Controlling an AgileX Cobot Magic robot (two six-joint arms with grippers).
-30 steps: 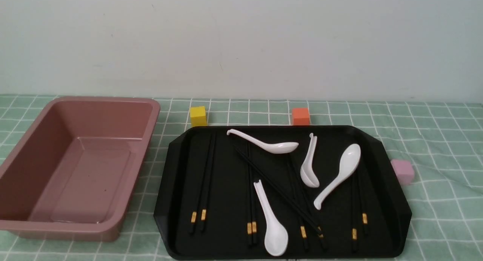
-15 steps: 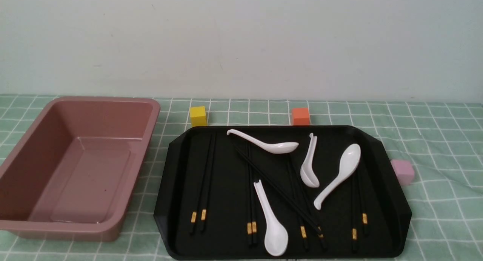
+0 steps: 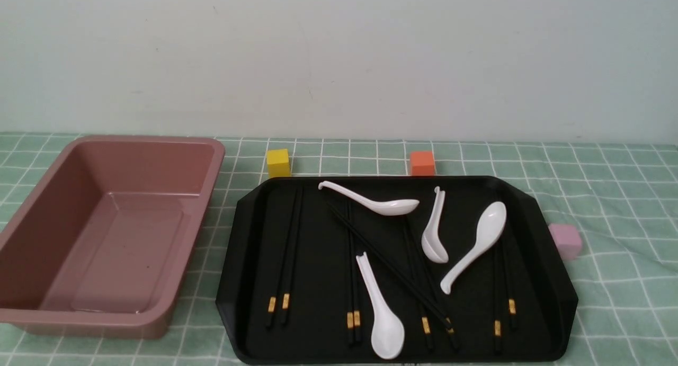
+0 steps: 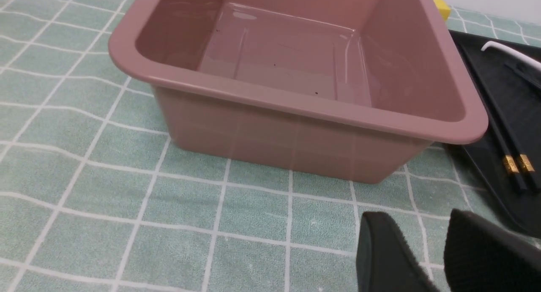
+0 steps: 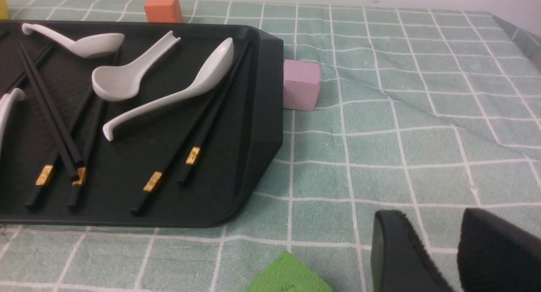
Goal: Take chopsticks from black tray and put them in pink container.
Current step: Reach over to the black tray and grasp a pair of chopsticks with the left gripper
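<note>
The black tray [image 3: 233, 273] lies at centre right of the green checked cloth. Several pairs of chopsticks rest in it: one pair at its left [image 3: 287, 249], one pair in the middle [image 3: 351, 281], a crossed pair [image 3: 392, 268] and one pair at its right [image 3: 500, 297]. The pink container [image 3: 143, 139] stands empty to the left of the tray. Neither gripper shows in the front view. My left gripper [image 4: 418, 219] hovers open over the cloth before the pink container [image 4: 296, 106]. My right gripper [image 5: 433, 216] is open over bare cloth beside the tray [image 5: 264, 114].
Several white spoons [image 3: 385, 323] lie among the chopsticks. A yellow cube [image 3: 278, 162] and an orange cube [image 3: 422, 163] sit behind the tray. A pale pink cube [image 3: 564, 240] touches its right side. A green block [image 5: 291, 276] lies near my right gripper.
</note>
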